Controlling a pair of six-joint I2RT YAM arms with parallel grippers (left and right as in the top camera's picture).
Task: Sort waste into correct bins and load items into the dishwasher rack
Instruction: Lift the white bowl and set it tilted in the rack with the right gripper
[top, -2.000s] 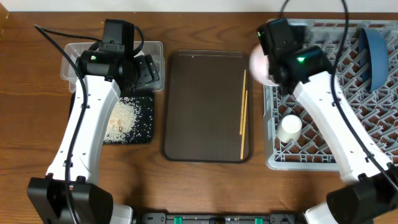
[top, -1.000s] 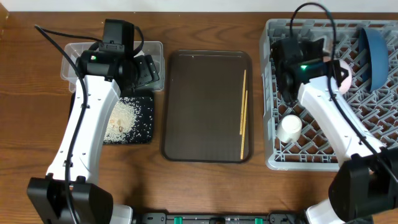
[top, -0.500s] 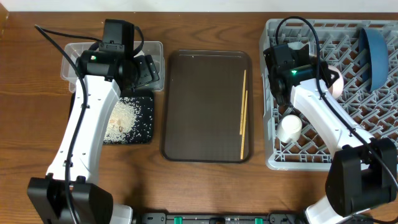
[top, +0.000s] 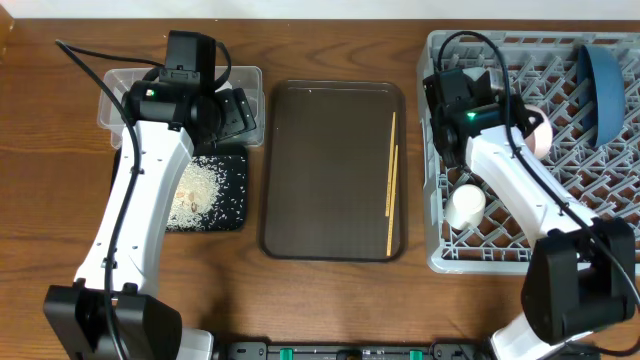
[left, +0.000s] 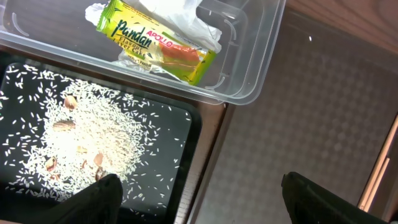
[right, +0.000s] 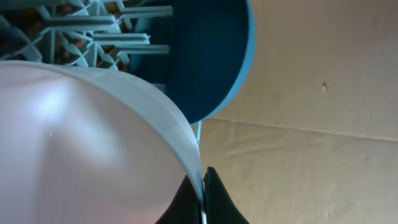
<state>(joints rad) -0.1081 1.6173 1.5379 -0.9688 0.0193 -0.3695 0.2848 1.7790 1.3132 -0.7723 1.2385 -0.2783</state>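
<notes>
Right pincer (right: 202, 190) was pinched shut on the rim of the white bowl (right: 81, 143), over the dishwasher rack (top: 600, 210) and beside the dark blue dish (right: 205, 56) standing on edge. Left pincer (left: 199, 193) stood wide and empty above the right end of the clear tub. Wrapper (left: 155, 46) and napkin (left: 186, 18) lay in the clear tub (left: 255, 56); chopsticks (top: 392, 180) lay on the brown tray (top: 320, 170).

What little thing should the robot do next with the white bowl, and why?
Probably lower the white bowl a little until it settles among the pegs of the dishwasher rack. The right gripper has its jaws pinched shut on the bowl's rim, and the bowl is over the rack beside the dark blue dish, so it seems ready to set down.
</notes>
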